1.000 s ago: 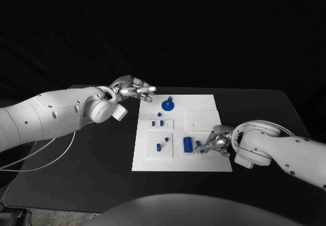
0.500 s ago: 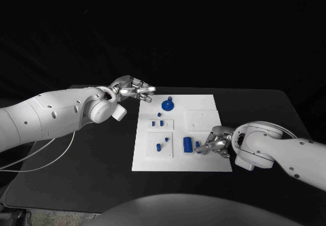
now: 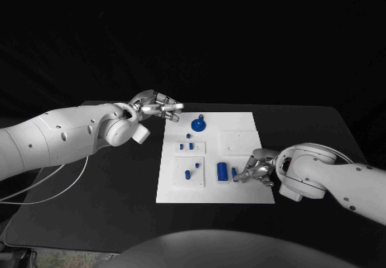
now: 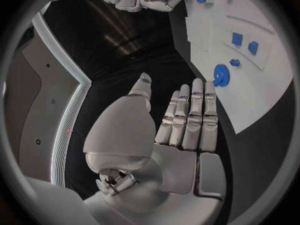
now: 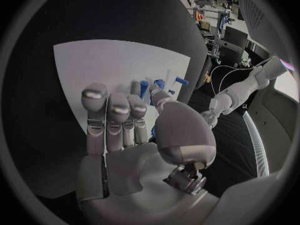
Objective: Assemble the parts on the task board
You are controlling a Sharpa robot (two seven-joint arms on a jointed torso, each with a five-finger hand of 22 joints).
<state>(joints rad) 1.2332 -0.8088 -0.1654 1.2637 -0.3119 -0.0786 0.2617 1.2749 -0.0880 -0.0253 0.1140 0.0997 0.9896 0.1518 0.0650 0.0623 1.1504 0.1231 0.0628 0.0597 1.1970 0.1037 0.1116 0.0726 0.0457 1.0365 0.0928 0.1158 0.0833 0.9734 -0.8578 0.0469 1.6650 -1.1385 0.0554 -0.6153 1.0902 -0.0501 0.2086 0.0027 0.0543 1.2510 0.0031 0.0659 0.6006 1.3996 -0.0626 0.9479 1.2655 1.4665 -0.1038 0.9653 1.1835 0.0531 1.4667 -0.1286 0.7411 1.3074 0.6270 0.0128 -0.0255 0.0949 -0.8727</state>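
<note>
Black table (image 3: 96, 195) w/ white task board (image 3: 245, 125), dark bkgd.

White task board (image 3: 241, 190) — blue parts (image 3: 222, 170), black table (image 3: 112, 206)

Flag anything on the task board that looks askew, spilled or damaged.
Nothing stands out. The task board lies flat, the blue parts sit on it, the right hand is at one part and the left hand hovers off its far corner.
</note>
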